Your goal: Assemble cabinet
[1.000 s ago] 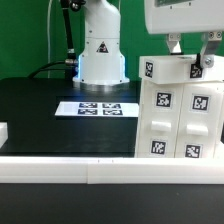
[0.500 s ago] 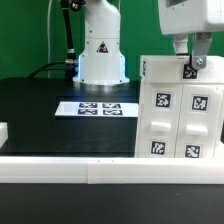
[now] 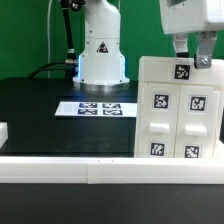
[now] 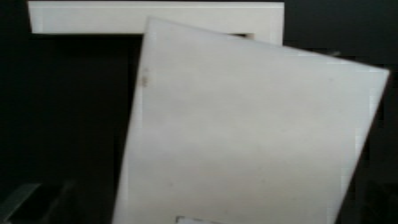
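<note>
The cabinet is a large white box with black-and-white tags, standing at the exterior view's right on the black table. Its top panel sits level on the box, with one tag on its front. My gripper is directly above the top right of the cabinet, its fingers straddling the top panel's edge and open. In the wrist view a large white panel fills most of the picture, tilted, with another white part beyond it. The fingertips are hidden there.
The marker board lies flat mid-table in front of the white robot base. A small white part shows at the exterior view's left edge. A white rail runs along the table's front.
The top panel, askew on the box a second ago, has turned straight on the cabinet. My gripper has turned with it.
</note>
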{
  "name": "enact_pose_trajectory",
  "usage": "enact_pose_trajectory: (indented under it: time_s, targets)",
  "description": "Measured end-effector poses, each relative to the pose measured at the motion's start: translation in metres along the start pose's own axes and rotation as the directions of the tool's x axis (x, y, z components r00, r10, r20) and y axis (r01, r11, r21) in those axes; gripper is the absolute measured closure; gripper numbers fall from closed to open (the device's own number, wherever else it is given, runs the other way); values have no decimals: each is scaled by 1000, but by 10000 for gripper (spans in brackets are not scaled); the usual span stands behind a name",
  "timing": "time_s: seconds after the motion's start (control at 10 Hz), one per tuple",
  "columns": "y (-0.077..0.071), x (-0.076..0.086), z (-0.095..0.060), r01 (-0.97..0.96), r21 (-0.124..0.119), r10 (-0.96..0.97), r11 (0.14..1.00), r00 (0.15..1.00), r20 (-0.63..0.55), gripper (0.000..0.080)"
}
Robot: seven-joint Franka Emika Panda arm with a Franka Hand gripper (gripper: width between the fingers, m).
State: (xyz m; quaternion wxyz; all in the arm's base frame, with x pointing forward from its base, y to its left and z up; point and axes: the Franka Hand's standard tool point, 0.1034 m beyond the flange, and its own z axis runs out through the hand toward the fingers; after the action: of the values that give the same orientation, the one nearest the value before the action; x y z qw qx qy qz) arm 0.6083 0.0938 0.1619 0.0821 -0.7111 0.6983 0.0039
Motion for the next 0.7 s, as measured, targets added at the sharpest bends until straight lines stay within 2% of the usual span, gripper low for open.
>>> enact_pose_trajectory:
  time_s: [0.2,0.3,0.6,0.7]
  targets:
    - [-6,-2,-16,-3,30,2,1000,999,49,1]
    - [-7,-3,-17,-15,35,12,999,998,67,2]
    - [-6,-5,-15,31,33,-33,999,997,66,2]
    - [-3,-6,-15,170,-3,-170,985,984,48,2]
